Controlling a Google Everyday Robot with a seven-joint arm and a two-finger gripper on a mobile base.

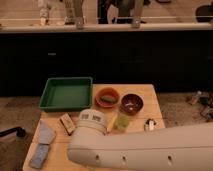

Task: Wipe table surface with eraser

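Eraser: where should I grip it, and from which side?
I'd come straight down from above and close across the narrow width of the eraser, on its dark long sides. It lies flat on the table, angled diagonally, so rotate to match. The gripper sits just to its right.

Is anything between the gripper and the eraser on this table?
Nothing visible does. The gripper hangs over the table surface just right of the eraser, with bare wood between them. The green tray sits behind, and the folded cloth lies to the left.

Green tray (65, 108), tan table surface (145, 92), dark-sided eraser (67, 123); pincer behind white arm (150, 147), mid-table.
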